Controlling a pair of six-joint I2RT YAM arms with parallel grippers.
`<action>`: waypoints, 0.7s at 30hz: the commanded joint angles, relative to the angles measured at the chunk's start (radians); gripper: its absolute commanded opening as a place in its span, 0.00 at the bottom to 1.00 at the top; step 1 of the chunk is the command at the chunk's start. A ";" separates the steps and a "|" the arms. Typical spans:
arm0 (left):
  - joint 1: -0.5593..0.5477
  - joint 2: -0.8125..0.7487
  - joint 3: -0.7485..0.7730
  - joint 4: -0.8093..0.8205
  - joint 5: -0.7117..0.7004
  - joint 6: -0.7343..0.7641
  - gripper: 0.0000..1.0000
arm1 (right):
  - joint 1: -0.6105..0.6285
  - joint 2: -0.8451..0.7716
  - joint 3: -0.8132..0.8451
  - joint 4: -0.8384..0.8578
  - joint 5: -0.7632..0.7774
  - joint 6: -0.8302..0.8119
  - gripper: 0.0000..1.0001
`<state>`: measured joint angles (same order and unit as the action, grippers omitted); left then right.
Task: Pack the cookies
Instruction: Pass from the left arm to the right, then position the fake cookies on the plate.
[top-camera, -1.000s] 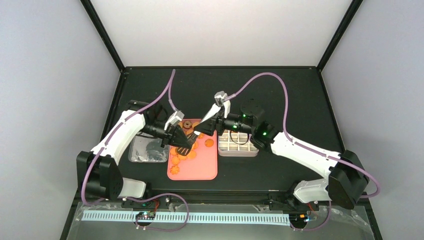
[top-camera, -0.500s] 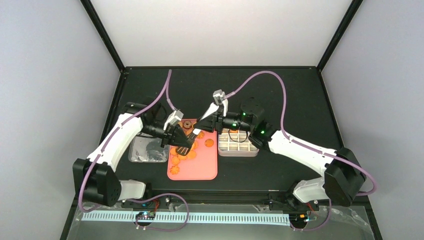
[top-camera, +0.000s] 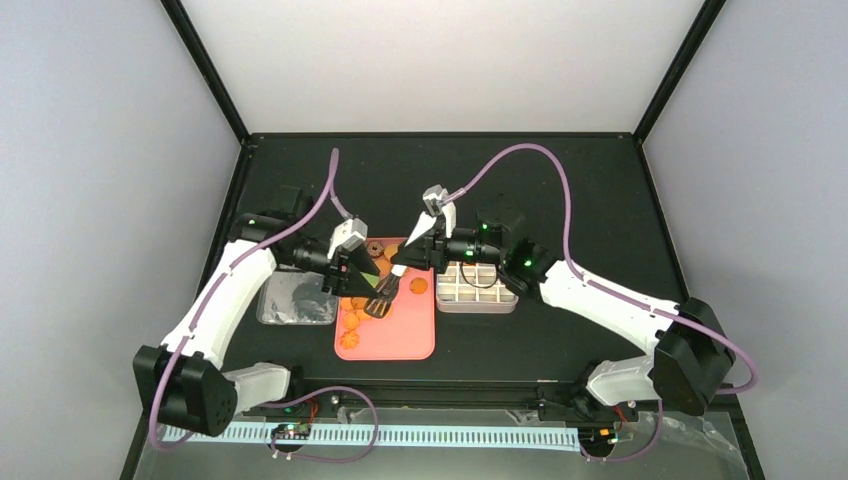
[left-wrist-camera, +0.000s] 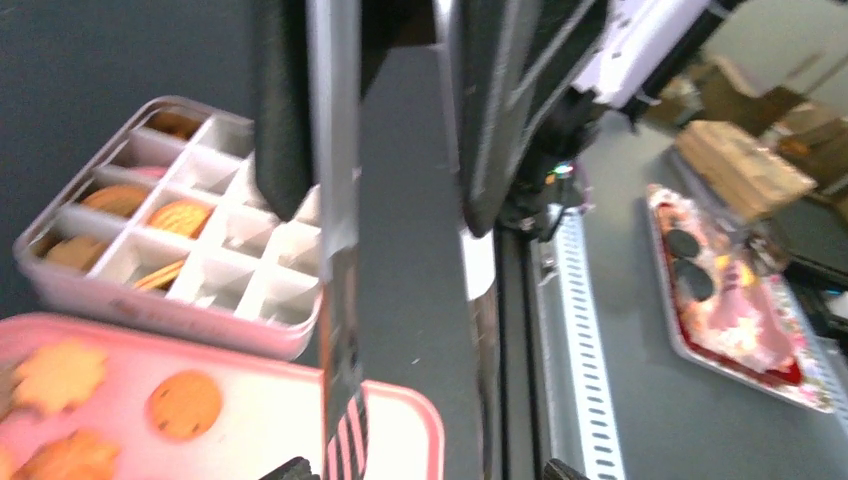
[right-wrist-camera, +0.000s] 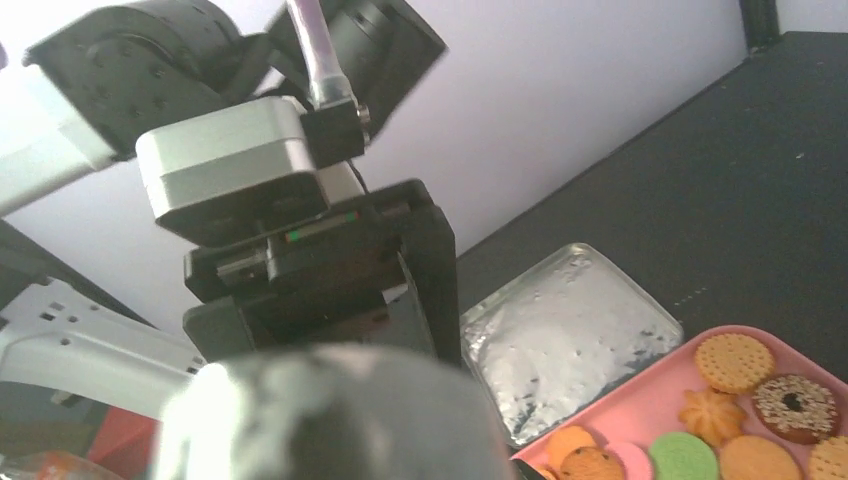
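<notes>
Right tool: carries a slotted spatula. The handle runs down between the right tool's fingers. The clamp point is out of sight, but I judge the right tool grips it, since the blade hangs just above the tray.
Right tool: over the tray's far right part. Its own camera shows a grey blur up close, so I cannot tell whether it is wide or narrow.
Cookies: most lie loose on the pink tray, gathered along its left side and far end. One round cookie sits alone near the right edge.
Tin: white and gridded, just right of the tray. Some cells hold cookies, others show bare white bottoms.
Key relation: the blade hovers over the tray's middle. The main cluster lies below it and to its left, the lone round cookie to its right, and the tin beyond that.
Spatula axis: slants from the right tool toward the near left, pointing away from the tin.
Nearer arm: left to the cluster, right to the tin.
Surface: the tray floor looks smooth and low-rimmed, so a blade should slide under flat biscuits.
Room: tight. The two tools nearly meet above the tray, on a dark bench. A clear glossy square piece lies just left of the tray.
</notes>
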<state>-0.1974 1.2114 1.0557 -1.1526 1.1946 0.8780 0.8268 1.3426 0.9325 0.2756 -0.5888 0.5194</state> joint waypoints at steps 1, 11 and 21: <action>0.055 -0.064 0.038 0.110 -0.207 -0.146 0.66 | 0.014 -0.034 0.040 -0.107 0.070 -0.102 0.41; 0.426 0.052 0.087 0.030 -0.348 -0.064 0.80 | 0.222 0.083 0.143 -0.225 0.311 -0.273 0.46; 0.578 0.146 0.032 0.004 -0.398 0.006 0.80 | 0.389 0.303 0.315 -0.231 0.505 -0.388 0.47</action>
<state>0.3580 1.3731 1.1049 -1.1137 0.8146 0.8352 1.1767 1.5970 1.1824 0.0246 -0.2001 0.2050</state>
